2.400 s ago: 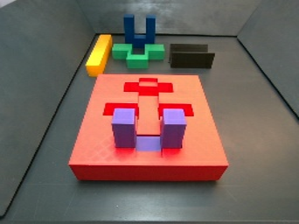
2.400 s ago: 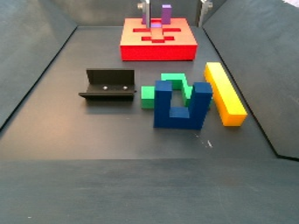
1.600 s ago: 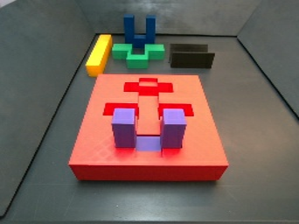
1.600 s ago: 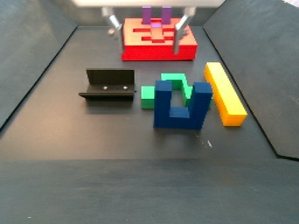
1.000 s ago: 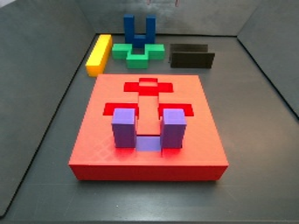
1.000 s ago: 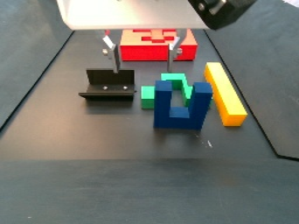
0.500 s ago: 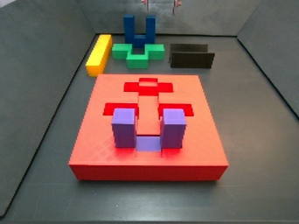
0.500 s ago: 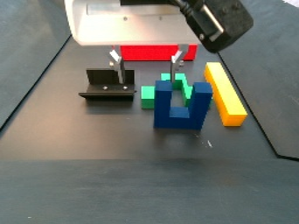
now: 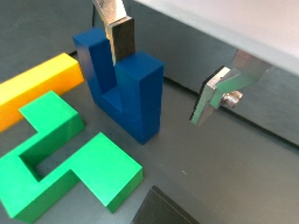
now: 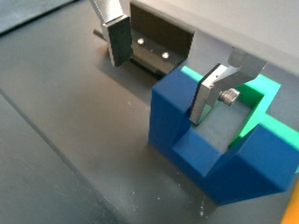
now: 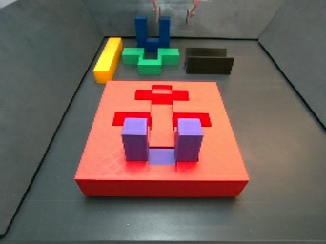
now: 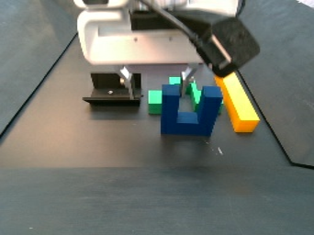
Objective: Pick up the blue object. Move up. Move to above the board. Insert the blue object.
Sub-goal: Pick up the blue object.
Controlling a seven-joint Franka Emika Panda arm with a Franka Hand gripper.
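My gripper (image 12: 156,78) hangs spread just above the blue object (image 12: 192,110), which stands on the floor beside the green block (image 12: 174,94), well apart from the board (image 11: 162,138). Wrist views show one finger (image 9: 117,35) by a prong, the other clear. I judge I should centre the jaws across one prong before descending, avoiding the fixture (image 12: 113,91).

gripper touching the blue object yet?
Cannot tell. In both wrist views the open gripper hangs over the blue object, one finger overlapping a prong; neither view shows contact or gap plainly.
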